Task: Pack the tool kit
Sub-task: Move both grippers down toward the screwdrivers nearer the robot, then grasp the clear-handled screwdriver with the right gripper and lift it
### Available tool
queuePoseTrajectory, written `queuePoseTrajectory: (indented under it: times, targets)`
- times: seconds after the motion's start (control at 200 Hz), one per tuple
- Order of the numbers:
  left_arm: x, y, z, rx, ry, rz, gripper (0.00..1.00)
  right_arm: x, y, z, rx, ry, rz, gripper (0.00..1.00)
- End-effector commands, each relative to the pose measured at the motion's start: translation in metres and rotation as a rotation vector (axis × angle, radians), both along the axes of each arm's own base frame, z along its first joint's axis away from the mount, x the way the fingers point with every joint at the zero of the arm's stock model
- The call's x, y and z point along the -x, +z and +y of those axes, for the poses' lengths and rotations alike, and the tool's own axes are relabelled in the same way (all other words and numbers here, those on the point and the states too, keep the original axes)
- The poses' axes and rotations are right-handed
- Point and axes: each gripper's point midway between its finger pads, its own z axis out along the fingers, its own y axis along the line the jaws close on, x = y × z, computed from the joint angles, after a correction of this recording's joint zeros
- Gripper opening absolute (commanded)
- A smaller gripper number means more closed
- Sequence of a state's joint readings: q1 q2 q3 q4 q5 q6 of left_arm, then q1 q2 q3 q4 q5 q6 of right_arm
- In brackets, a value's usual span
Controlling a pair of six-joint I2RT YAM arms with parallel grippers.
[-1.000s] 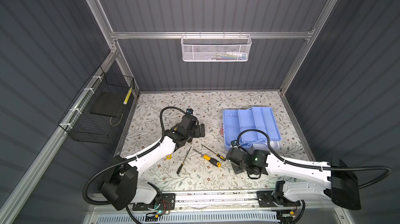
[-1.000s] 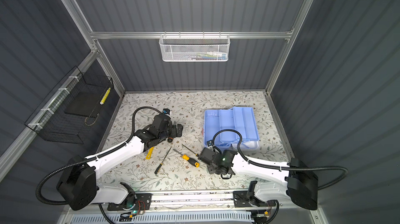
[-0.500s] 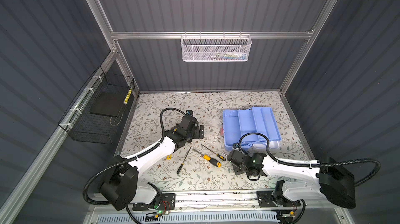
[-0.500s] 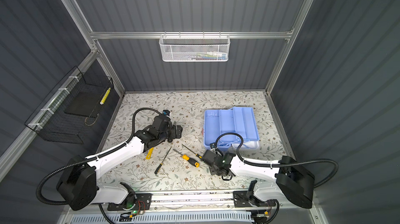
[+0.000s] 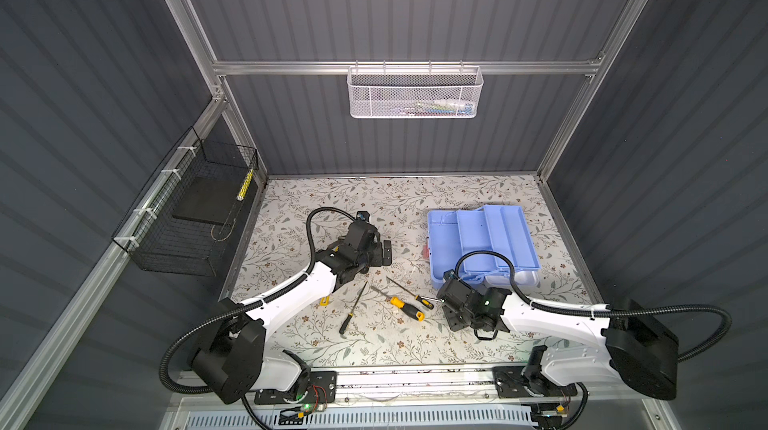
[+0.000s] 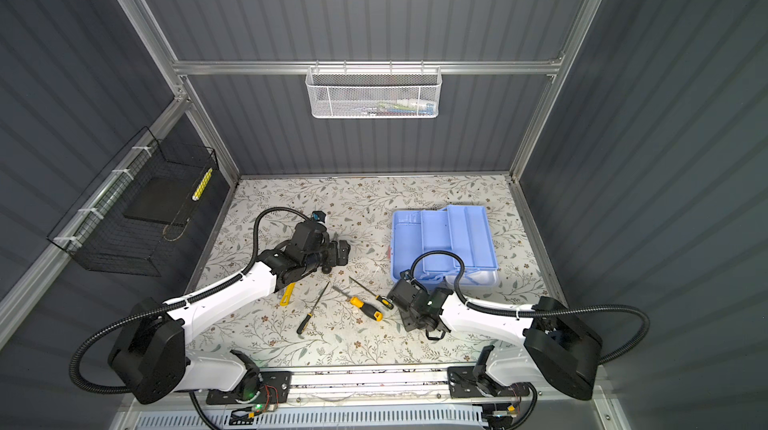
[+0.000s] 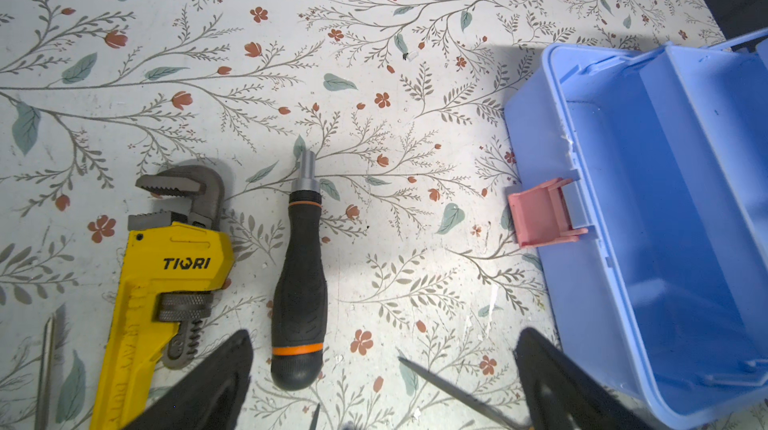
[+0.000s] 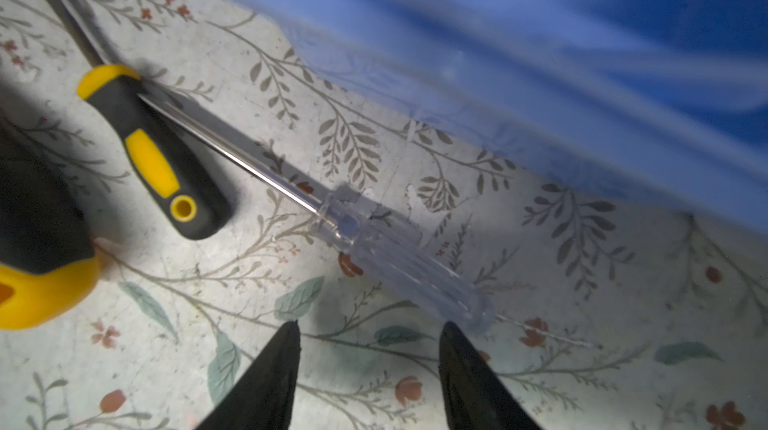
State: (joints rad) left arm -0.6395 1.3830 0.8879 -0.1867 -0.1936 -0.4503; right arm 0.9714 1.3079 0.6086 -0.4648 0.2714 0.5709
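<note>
The tool kit [image 5: 442, 249] stands open at centre right of both top views. Its long axis runs up and down the frame, and the pink latch [image 7: 540, 212] is on the long side facing frame left. A light blue tray [image 5: 498, 237] lies across it on much the same axis, slightly skewed. A strip of white lid [image 5: 517, 280] shows below the tray; the rest is covered.

The tools lie on the floral counter [image 5: 332, 199], outside the box, in the lower middle of the top views. The yellow pipe wrench [image 7: 166, 278] and a black screwdriver with orange bands [image 7: 300, 282] lie parallel, head and bit pointing the same way. In the top views the left arm hides them, except the wrench's handle end. A slim dark screwdriver [image 5: 353, 309] points its tip to the upper right. Two yellow-and-black screwdrivers [image 5: 405, 308] point to the upper left. A clear-handled screwdriver [image 8: 395, 257] is hard to see from above.

The left hand [image 7: 385, 333] hovers with fingers wide apart, holding nothing. The right hand [image 8: 370, 324] has its fingers apart too, the clear handle's butt just beside one fingertip. The box behind is a blue blur.

At top centre, the white mesh basket [image 5: 415, 93] holds small items I cannot make out. At frame left, the black wire basket [image 5: 187, 216] holds a dark flat slab.
</note>
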Motion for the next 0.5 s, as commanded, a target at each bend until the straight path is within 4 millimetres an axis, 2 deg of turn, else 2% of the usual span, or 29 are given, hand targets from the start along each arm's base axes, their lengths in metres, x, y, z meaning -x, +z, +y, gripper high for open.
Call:
queuePoseTrajectory:
  times: [0.0,0.28,0.495]
  targets:
    - [0.003,-0.003,0.003,0.013,0.008,0.016,1.00,-0.001,0.007,0.004,0.028,0.029,0.011,0.59]
    - [0.005,-0.004,0.005,0.017,0.007,0.017,1.00,-0.009,0.012,0.007,0.039,0.047,-0.018,0.62]
    - [0.007,-0.003,0.007,0.021,0.009,0.014,1.00,-0.015,0.002,0.007,0.044,0.042,0.040,0.66]
